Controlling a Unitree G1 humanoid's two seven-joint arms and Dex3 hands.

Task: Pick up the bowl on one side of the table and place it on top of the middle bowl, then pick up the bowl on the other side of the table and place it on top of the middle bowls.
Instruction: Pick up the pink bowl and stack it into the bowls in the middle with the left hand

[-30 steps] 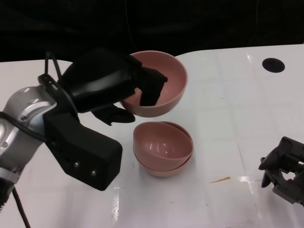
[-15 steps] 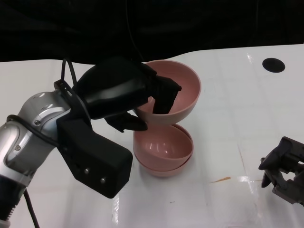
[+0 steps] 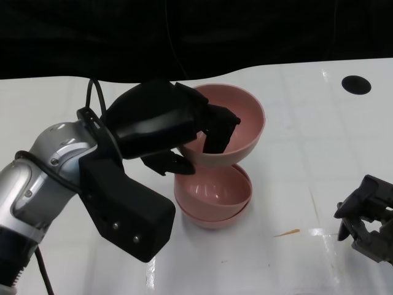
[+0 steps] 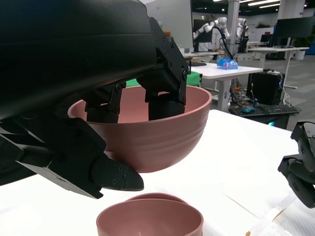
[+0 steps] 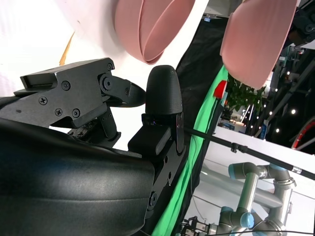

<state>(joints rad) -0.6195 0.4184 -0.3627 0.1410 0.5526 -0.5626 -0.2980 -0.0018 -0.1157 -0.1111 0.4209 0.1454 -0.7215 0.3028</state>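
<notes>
The left forearm [image 3: 43, 184] reaches in from the near left corner of the table, silver at the elbow end and boxed in black at the wrist. The left hand [image 3: 166, 123] is raised over the middle of the table, with its fingers [image 3: 218, 132] hooked down over one side of what it grips and the thumb [image 4: 115, 177] pressed underneath from outside. The right hand [image 3: 367, 221] sits low by the near right edge of the table, with fingers curled in loosely, holding nothing; the right wrist view shows its fingers [image 5: 162, 98] bent inward and nearly shut.
</notes>
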